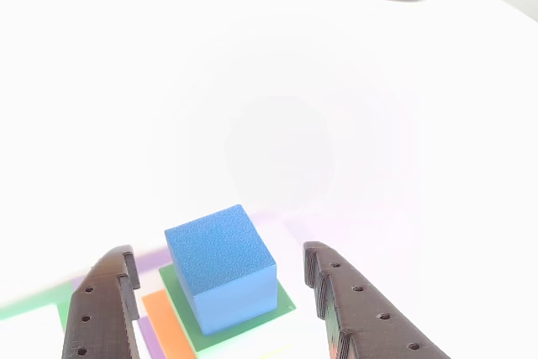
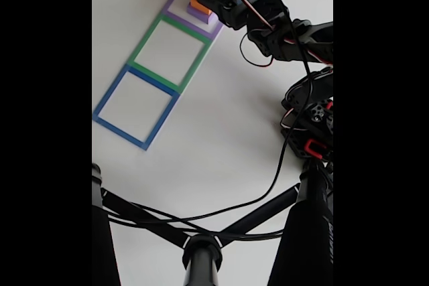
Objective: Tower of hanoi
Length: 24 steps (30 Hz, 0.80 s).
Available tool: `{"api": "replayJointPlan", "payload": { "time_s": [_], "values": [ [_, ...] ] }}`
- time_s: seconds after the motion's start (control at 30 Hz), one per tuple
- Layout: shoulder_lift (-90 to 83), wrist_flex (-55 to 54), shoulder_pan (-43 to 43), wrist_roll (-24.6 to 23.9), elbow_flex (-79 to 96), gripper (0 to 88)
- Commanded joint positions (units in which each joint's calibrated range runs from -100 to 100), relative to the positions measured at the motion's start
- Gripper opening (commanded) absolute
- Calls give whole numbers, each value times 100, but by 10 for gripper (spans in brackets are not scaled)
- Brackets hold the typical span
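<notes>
Straddling the blue cube (image 1: 221, 268) with our gripper (image 1: 220, 279), jaws spread wide.

In the other view, we see the cube between the dark fingers (image 1: 353, 304), touching neither. In the fixed view it tops the orange block (image 2: 200, 7) and purple slab (image 2: 196, 13), inside the purple outline (image 2: 214, 30).

A plain white desk (image 2: 221, 145) is seen under bright, washed-out light; black tripod legs (image 2: 147, 219) are crossed over its near edge in the fixed view.
</notes>
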Motion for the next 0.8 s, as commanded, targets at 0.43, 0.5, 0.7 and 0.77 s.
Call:
{"api": "replayJointPlan", "payload": {
  "time_s": [0.43,0.5,0.7,0.77],
  "values": [
    [-2,-242,-240,0,-229,110],
    [-2,-242,-250,0,-229,100],
    [-2,-242,-269,0,-229,56],
    [-10,-242,-269,0,-229,41]
  ]
}}
